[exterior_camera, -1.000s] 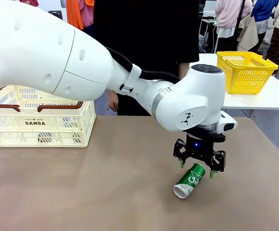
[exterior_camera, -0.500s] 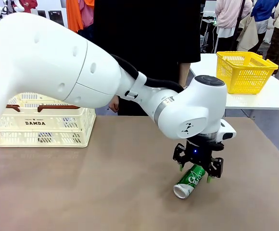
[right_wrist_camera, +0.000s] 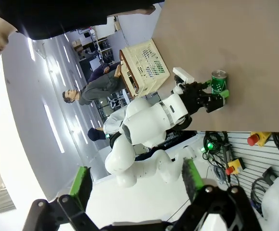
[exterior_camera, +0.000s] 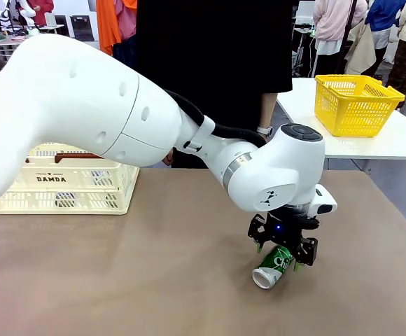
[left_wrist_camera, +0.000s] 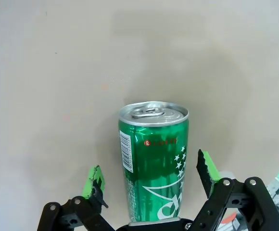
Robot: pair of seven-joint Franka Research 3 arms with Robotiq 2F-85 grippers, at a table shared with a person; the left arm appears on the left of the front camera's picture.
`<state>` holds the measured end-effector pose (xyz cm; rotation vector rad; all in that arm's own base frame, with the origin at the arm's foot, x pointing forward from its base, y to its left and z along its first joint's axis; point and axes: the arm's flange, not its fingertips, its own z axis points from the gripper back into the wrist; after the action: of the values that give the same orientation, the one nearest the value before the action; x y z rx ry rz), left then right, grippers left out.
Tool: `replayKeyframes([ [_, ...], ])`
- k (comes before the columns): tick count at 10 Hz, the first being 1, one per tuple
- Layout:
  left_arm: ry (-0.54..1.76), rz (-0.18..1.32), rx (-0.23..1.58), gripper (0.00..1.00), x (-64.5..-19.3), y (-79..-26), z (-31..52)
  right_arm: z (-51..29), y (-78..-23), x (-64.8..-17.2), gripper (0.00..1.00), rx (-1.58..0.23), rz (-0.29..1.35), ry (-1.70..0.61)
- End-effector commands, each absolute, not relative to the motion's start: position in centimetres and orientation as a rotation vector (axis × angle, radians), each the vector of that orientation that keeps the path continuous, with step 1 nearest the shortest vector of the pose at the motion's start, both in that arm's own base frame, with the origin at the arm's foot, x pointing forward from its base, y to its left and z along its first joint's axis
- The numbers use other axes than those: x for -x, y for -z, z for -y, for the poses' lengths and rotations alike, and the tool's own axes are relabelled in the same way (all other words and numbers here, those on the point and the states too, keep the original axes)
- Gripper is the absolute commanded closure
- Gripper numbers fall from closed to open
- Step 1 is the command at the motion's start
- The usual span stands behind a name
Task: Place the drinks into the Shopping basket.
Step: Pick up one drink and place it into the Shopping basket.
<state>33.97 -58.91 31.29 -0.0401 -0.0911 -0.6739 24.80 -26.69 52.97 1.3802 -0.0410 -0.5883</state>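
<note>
Green can (exterior_camera: 275, 266) lies on its side on the table (exterior_camera: 154, 266), directly between the left gripper's (exterior_camera: 278, 255) spread fingers, silver top pointing away from the wrist. Jaws wide open, pads (left_wrist_camera: 206, 166) flank the can body on both sides, not touching yet. Right gripper (right_wrist_camera: 135, 180) open too, holding nothing, well away.

Handling guess: thin aluminium, smooth and round, so it can roll or slip; light if empty, dents under hard squeeze. Grip mid-body across the diameter, moderate force.

Count: one green can seen, no blue can. One Shopping basket (exterior_camera: 63, 183), well off to the gripper's side. One yellow basket (exterior_camera: 357, 103) on the far table.
</note>
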Motion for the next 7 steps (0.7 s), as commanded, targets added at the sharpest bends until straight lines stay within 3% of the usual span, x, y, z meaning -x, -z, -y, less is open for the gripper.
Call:
replayKeyframes([
  [1, 0.694, 0.114, 0.034, 0.33, -33.8, -31.0, 58.2, 26.3, -53.0, -24.7, 0.0, -1.392, 0.06, 0.581],
  [2, 0.689, 0.11, 0.036, 0.91, -33.8, -30.9, 58.0, 26.3, -53.0, -24.7, 0.0, -1.392, 0.06, 0.581],
  [3, 0.69, 0.103, 0.045, 1.0, -33.8, -30.9, 57.9, 26.3, -53.0, -24.7, 0.0, -1.392, 0.06, 0.581],
  [7, 0.713, 0.133, 0.106, 1.0, -32.7, -33.6, 56.0, 26.3, -53.0, -24.7, 0.0, -1.392, 0.06, 0.581],
])
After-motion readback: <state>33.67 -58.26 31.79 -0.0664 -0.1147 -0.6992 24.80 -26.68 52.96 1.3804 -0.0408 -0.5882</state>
